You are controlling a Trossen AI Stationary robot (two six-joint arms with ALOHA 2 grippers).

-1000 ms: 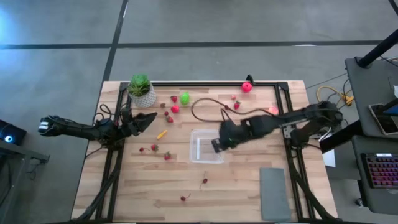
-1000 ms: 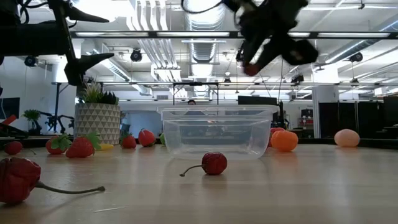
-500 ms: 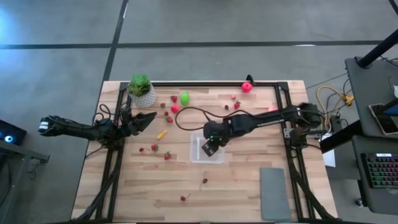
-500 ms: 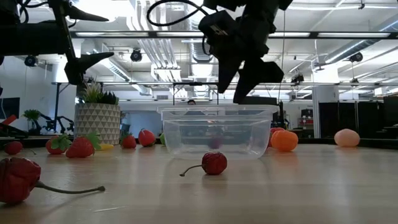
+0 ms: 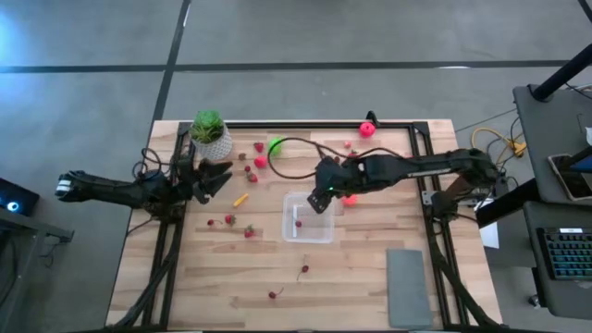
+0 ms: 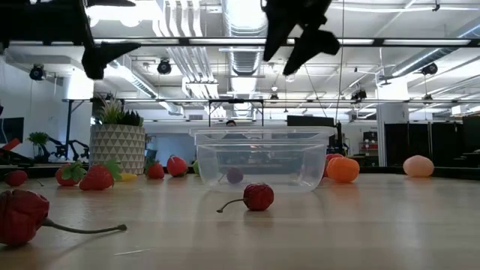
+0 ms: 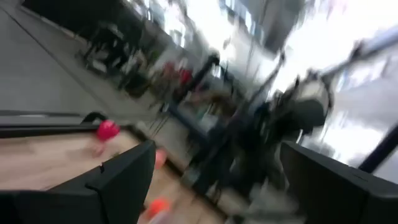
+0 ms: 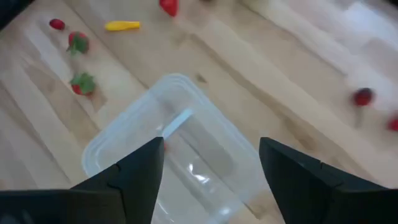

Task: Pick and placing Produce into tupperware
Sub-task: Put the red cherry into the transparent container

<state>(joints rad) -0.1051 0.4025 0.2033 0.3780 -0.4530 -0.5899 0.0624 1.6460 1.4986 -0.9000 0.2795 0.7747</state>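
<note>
The clear tupperware stands mid-table, and one small red fruit lies on its floor. My right gripper hangs open above the container's far right corner, holding nothing. My left gripper hovers open at the table's left, near the potted plant. Loose produce lies on the wood: strawberries, cherries, a lime-green piece, a pink ball and an orange-red ball.
A potted plant stands at the far left. A flat grey pad lies at the near right. A black cable loops over the far side. A small yellow piece lies left of the container.
My right gripper carried a small red fruit over the tupperware, dipped to its rim and opened. The fruit dropped in and rolled along the floor. The gripper then rose and drew back toward the far edge. My left gripper has risen a little.
</note>
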